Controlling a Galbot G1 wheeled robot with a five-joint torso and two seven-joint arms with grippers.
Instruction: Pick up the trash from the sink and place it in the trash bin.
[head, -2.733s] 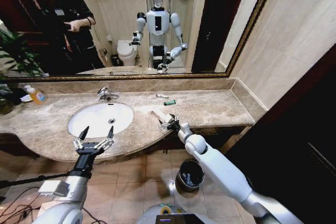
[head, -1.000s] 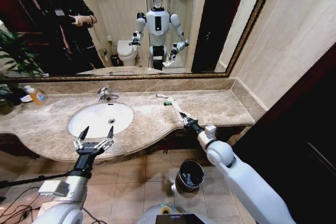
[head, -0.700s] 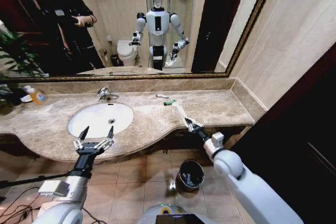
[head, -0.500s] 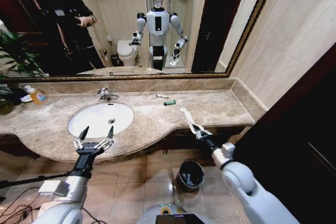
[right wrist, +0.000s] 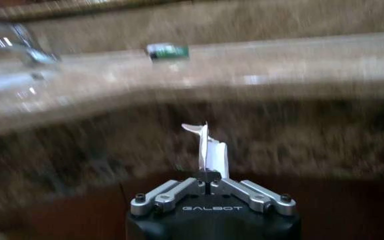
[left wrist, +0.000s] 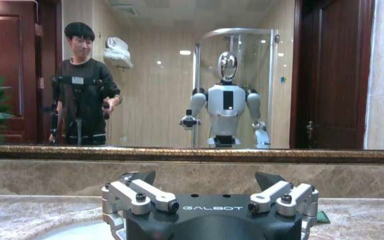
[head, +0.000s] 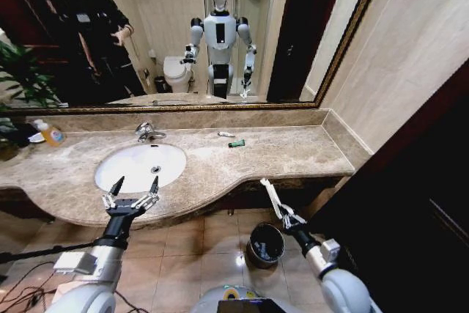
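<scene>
My right gripper (head: 288,218) hangs below the counter's front edge, just above the dark round trash bin (head: 265,244) on the floor tiles. It is shut on a thin white stick of trash (head: 270,193), which stands up out of the closed fingers (right wrist: 207,151). On the counter behind lie a green mini tube (head: 237,143) and a white mini tube (head: 226,134). The green mini tube (right wrist: 167,51) also appears in the right wrist view. The white oval sink (head: 139,166) holds no trash that I can see. My left gripper (head: 132,194) hovers open at the sink's near rim.
A chrome faucet (head: 149,132) stands behind the basin. At the counter's far left sits a clear bottle of orange liquid (head: 50,133). A dark door frame closes in the right side. The mirror reflects a person standing behind me.
My right arm has swung off the counter, down and to the right, carrying the white stick from the marble to just above the bin. The left arm has not moved.
</scene>
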